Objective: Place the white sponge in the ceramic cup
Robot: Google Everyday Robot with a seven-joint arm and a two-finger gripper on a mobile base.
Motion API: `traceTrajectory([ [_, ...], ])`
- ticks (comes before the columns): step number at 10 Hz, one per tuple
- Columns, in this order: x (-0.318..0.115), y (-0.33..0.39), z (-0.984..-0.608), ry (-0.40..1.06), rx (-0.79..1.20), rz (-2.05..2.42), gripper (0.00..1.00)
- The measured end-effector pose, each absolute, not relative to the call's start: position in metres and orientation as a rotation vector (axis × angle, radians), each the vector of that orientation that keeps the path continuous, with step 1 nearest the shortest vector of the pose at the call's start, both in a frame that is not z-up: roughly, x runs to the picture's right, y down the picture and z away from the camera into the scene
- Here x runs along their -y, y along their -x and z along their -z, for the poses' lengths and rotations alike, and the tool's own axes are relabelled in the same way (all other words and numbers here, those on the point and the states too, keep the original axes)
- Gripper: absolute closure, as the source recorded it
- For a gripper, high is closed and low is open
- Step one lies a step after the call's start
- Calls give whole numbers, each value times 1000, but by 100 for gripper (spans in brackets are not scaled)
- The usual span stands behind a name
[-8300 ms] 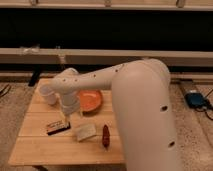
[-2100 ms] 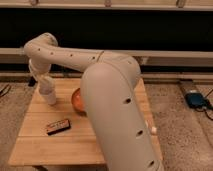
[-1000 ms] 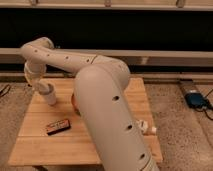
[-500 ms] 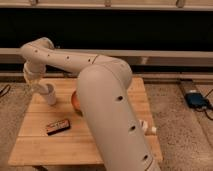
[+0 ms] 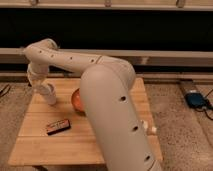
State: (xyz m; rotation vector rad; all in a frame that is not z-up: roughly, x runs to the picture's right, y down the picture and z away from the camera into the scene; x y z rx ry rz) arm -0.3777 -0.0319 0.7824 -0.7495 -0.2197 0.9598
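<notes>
The hand [image 5: 46,89] sits right over the ceramic cup [image 5: 50,96] on the wooden table [image 5: 35,145], grip unreadable

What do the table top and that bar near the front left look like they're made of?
The table looks like pale wood with a matte finish: plank seams and grain run along its top. The black-and-orange bar looks like a wrapped or plastic-cased item, dark with an orange band; its material is unclear. The gripper is at the table's back left, by the white cup.
</notes>
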Motion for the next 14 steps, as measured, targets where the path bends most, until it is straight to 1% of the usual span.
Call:
traceTrajectory([
  [1, 33, 374, -785, 753, 215, -975, 61],
  [3, 32, 371, -789, 761, 211, -988, 44],
  [4, 31, 372, -790, 767, 209, -991, 33],
  [5, 30, 372, -791, 773, 207, -995, 25],
  [6, 29, 371, -794, 778, 204, -1001, 20],
  [11, 23, 371, -806, 793, 199, -1017, 20],
  [14, 27, 366, -804, 772, 199, -1030, 20],
])
